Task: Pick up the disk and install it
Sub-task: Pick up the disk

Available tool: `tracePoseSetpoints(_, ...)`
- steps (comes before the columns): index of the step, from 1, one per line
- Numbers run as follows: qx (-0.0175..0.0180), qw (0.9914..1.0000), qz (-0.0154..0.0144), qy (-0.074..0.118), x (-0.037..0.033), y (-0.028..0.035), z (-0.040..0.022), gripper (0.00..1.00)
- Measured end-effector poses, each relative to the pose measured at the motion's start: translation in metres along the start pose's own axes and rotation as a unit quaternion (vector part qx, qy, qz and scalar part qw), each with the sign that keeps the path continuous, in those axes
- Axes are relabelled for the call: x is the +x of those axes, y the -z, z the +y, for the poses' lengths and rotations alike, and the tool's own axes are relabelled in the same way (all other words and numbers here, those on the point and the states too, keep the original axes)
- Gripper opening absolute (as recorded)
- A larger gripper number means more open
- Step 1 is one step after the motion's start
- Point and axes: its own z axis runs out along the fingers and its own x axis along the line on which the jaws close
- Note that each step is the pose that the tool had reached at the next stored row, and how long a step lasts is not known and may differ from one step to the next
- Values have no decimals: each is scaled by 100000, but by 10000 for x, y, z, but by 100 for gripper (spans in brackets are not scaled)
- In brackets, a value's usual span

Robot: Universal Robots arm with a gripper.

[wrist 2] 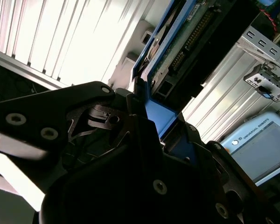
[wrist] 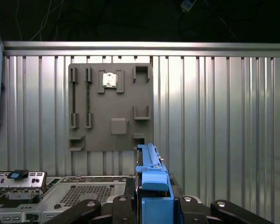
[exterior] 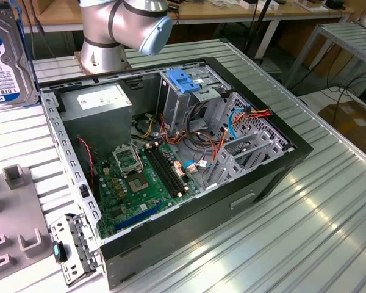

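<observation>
Both jaws of the gripper are closed on the disk, clamping its blue side rails. In the first wrist view the disk stands edge-on, its long axis running straight out from the jaws. Beyond that edge lies the grey fixture plate on the ribbed table. The exterior view adds the disk's labelled face, held up at the exterior view's far left, outside the open computer case. I judge the deciding relation to be sideways: the drive cage, under its blue latch plate, sits well apart toward the exterior view's right.
</observation>
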Motion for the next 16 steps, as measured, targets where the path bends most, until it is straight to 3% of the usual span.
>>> tracePoseSetpoints(13, 0, 100000, 2, -6, -1, 1, -140, 37)
tracePoseSetpoints(16, 1, 100000, 23, -27, -3, 2, -351, 37)
